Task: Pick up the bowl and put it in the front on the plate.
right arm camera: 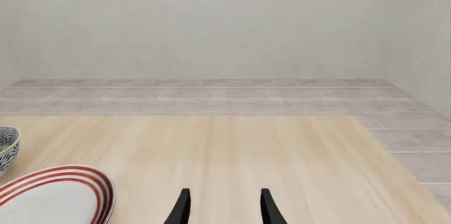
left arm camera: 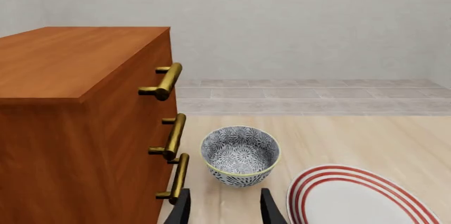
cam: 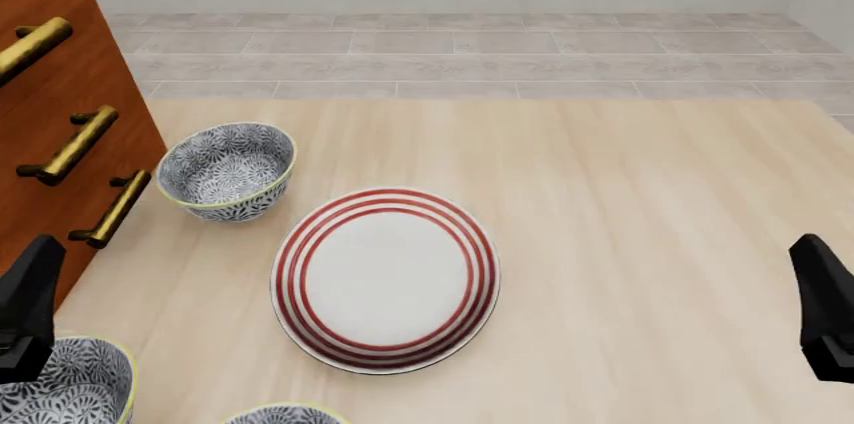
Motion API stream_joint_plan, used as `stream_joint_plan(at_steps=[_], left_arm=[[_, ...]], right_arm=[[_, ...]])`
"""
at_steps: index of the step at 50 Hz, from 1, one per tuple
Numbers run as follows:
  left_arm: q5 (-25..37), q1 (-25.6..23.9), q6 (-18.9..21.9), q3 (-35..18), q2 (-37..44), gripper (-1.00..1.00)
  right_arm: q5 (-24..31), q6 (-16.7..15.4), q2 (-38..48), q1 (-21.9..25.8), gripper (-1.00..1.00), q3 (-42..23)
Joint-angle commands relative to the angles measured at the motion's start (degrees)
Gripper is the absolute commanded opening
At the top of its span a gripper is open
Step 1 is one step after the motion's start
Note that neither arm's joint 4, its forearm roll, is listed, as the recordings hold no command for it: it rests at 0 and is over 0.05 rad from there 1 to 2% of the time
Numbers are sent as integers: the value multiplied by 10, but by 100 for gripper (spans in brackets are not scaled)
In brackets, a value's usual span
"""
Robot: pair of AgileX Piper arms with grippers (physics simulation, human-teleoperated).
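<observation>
— Plate (cam: 386, 279) sits flat mid-table, red rings showing. Where's the bowl (cam: 227, 170)?

— At about ten o'clock from the plate, upright on the wood, just beside the cabinet (cam: 54, 114) and its brass handles (cam: 70, 146). Near the plate's rim, not touching.

— And the left gripper (left arm camera: 225, 208)?

— Fingers parted, nothing between them, pointed at that bowl from a little way back.

— The right gripper (right arm camera: 225, 208)?

— Same: spread apart and empty, low over bare table at the plate's three o'clock side, well apart from it.

— Other crockery?

— Two more patterned bowls at the near edge, one (cam: 60, 389) at seven o'clock, another (cam: 283, 414) just peeking in.
</observation>
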Motion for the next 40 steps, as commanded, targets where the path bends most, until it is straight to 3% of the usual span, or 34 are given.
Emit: stream_joint_plan(at_steps=[1, 9, 15, 21, 36, 40], left_arm=[[0, 1, 0, 0, 0, 100], [0, 1, 0, 0, 0, 100], [0, 1, 0, 0, 0, 100], [0, 1, 0, 0, 0, 100], [0, 1, 0, 0, 0, 100], [0, 1, 0, 0, 0, 100]], right_arm=[[1, 0, 3, 2, 100, -2], [-5, -9, 14, 12, 100, -2], [-72, -20, 93, 34, 100, -9], [-96, -27, 150, 57, 100, -46], [-94, -57, 296, 174, 100, -157], [-94, -47, 348, 206, 100, -191]])
